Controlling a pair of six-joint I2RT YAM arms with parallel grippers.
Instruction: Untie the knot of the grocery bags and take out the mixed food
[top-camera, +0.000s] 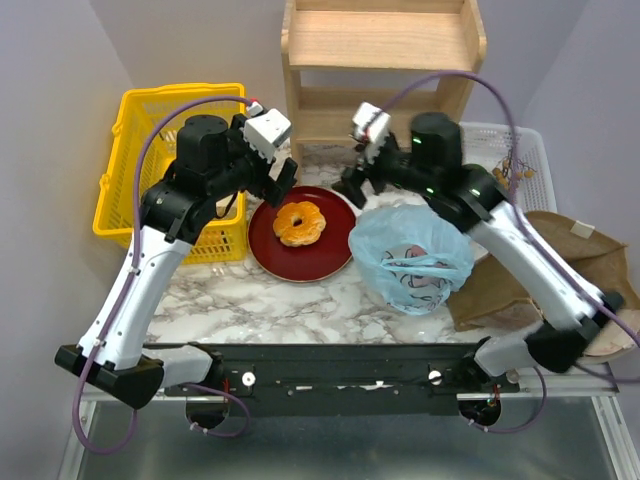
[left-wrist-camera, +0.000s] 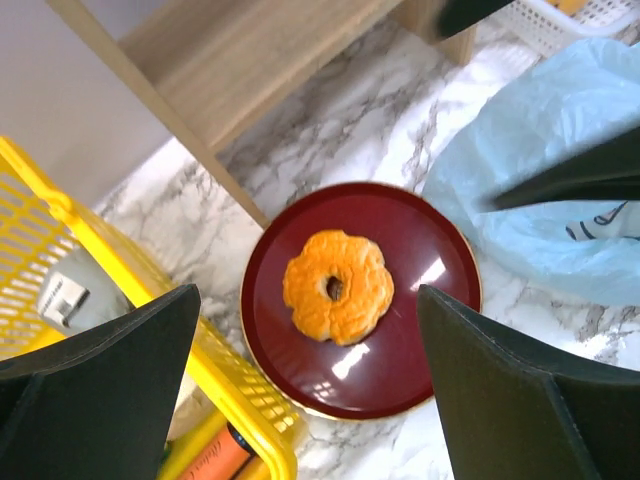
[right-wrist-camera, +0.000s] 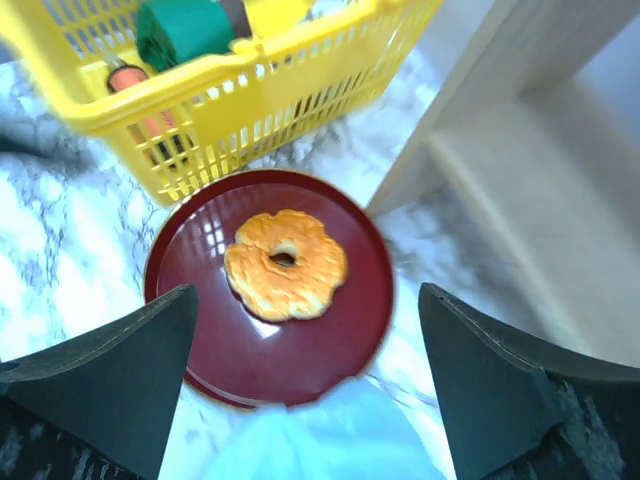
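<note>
The glazed orange doughnut (top-camera: 299, 223), ring-shaped with a lobed rim, lies flat on a red plate (top-camera: 262, 245). It sits directly beneath the left gripper (top-camera: 285, 178), framed between its spread fingers in the wrist view, and just left of and below the right gripper (top-camera: 356, 183). The light-blue plastic bag (top-camera: 410, 255), thin, crumpled and puffed, with a cartoon print on its near side, rests under and just in front of the right gripper, touching the plate's edge. The brown paper bag (top-camera: 560, 265) lies slumped further right, partly under the right arm, against the blue bag.
</note>
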